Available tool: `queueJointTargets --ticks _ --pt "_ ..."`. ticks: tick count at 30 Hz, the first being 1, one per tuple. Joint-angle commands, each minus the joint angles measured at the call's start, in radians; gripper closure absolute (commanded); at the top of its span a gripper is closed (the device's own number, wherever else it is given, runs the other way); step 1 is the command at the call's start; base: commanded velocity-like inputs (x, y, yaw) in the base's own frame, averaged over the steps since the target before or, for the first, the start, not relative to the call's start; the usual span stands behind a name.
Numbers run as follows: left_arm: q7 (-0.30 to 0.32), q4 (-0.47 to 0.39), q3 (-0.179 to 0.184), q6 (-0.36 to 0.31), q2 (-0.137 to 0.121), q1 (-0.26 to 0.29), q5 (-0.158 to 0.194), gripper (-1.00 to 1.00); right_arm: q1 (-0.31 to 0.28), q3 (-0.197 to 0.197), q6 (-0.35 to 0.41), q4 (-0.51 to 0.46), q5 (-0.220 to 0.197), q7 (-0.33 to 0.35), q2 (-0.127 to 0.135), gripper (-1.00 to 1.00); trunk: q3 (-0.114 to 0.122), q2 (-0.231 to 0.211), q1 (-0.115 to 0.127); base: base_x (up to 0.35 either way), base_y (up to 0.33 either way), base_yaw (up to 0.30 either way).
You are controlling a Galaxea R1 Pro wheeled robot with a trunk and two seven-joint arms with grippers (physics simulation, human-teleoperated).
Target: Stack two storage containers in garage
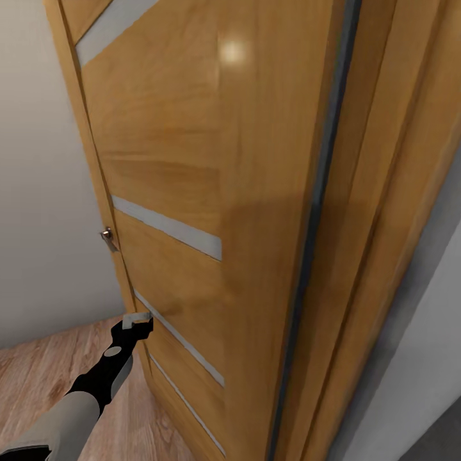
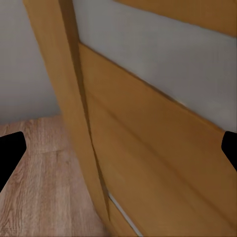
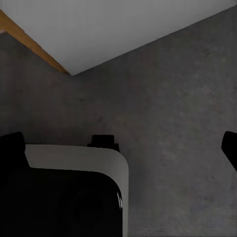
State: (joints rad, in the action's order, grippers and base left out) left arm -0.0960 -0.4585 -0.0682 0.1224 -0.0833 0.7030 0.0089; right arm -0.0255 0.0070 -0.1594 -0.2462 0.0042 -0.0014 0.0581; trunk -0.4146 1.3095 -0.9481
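My left end effector (image 1: 136,322) sits at the lower left, in front of the wooden door's (image 1: 211,160) edge, fingers (image 2: 10,153) spread apart on nothing. My right end effector's fingertips (image 3: 230,145), cut off, stand apart over the garage's concrete floor (image 3: 173,98).

The door (image 1: 211,192) was honey-orange wood with slanted pale grey stripes, the wall (image 1: 38,192) plain cream, the plank flooring (image 1: 45,365) light brown, and the concrete floor (image 3: 173,98) speckled dark grey.
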Motion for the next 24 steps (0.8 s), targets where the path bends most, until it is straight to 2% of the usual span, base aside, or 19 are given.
queueJointTargets --ticks 1,11,24 --pt "0.001 0.0 0.001 0.003 0.0 0.001 0.0 -1.0 -0.001 0.001 -0.003 0.001 0.0 0.0 0.0 -1.0 -0.001 0.0 0.0 0.104 0.0 0.0" --pt "0.001 0.0 0.001 0.003 0.0 0.001 0.0 -1.0 -0.001 0.001 -0.003 0.001 0.0 0.0 0.0 -1.0 -0.001 0.0 0.0 0.008 0.0 0.0" --pt "0.001 0.0 0.0 0.003 0.0 0.001 -0.001 -1.0 -0.001 0.001 -0.003 0.001 0.0 0.0 0.0 -1.0 -0.001 0.0 0.0 -0.228 0.0 0.0"
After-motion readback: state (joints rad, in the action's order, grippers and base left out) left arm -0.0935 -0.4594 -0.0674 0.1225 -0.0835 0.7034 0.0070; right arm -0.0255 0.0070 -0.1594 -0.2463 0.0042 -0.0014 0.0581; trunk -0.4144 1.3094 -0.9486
